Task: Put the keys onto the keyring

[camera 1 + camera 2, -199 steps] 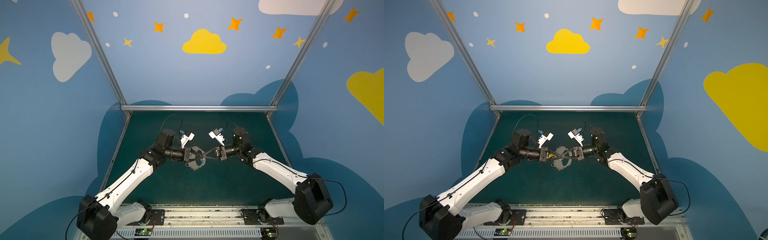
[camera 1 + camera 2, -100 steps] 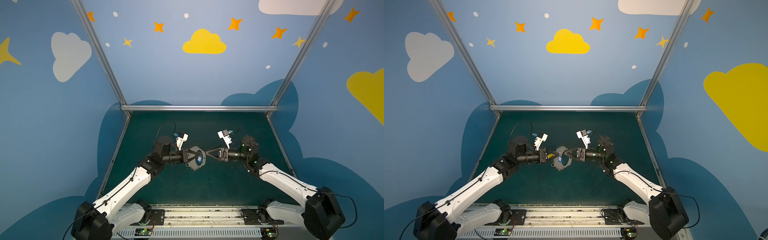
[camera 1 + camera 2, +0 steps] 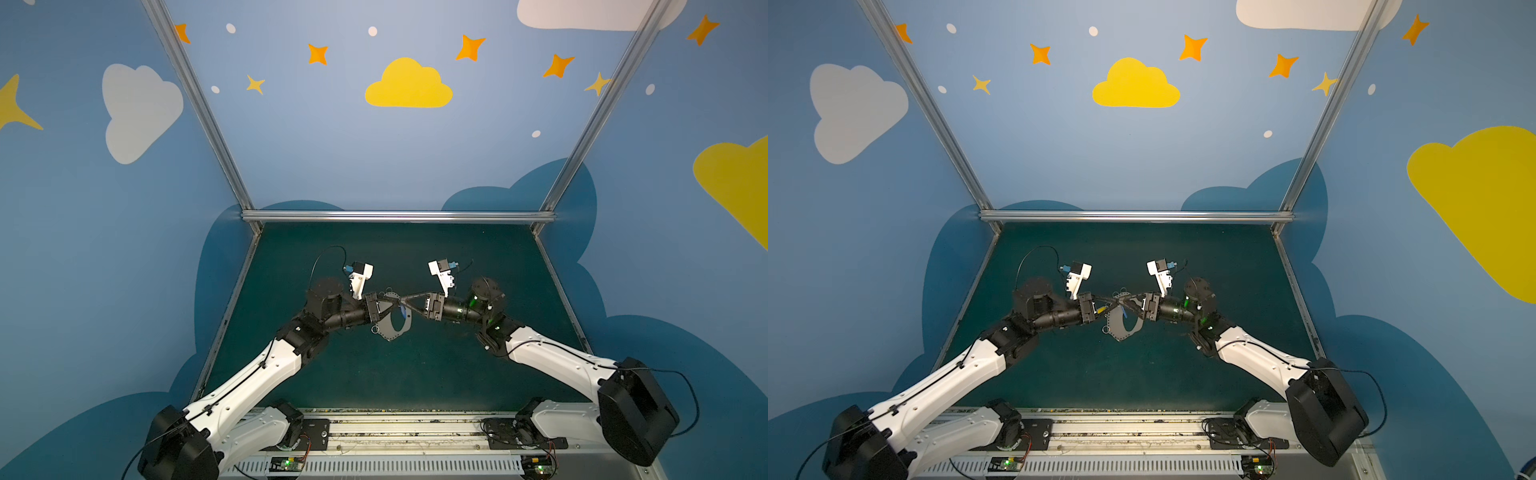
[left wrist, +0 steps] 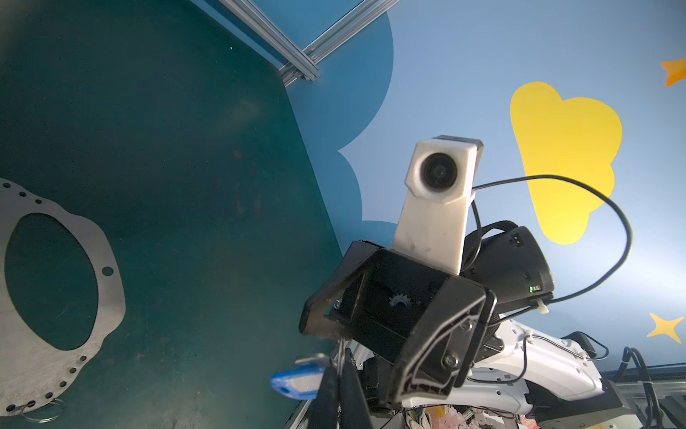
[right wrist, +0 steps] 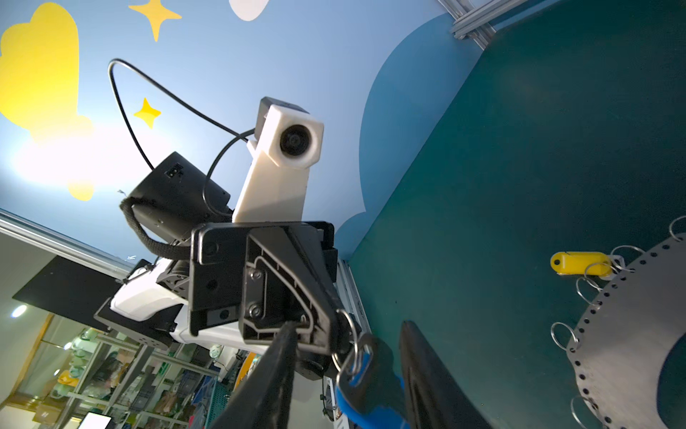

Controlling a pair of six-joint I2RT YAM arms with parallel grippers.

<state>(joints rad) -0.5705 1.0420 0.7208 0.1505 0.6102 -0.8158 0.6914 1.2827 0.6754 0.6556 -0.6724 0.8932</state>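
Observation:
My left gripper [image 4: 341, 362] is shut on a thin wire ring, and the key with the blue tag [image 4: 297, 380] hangs from that ring. My right gripper [image 5: 352, 375] is open, its two fingers on either side of that blue-tagged key [image 5: 365, 386] without touching it. In both top views the two grippers [image 3: 395, 301] [image 3: 406, 306] meet tip to tip just above the keyring [image 3: 392, 328], a flat grey plate with an oval hole lying on the mat. The yellow-tagged key [image 5: 579, 263] lies at the plate's edge among its small wire rings [image 5: 562, 334].
The dark green mat [image 3: 395, 374] is walled in by blue panels and an aluminium frame rail [image 3: 395, 216] at the back. Each arm's white wrist camera [image 3: 360, 278] [image 3: 442, 276] stands up close to the other over the plate.
My right gripper was shut a second ago; it let go, drew back to the right, and has come in again open around the blue-tagged key. Both arms have dropped lower.

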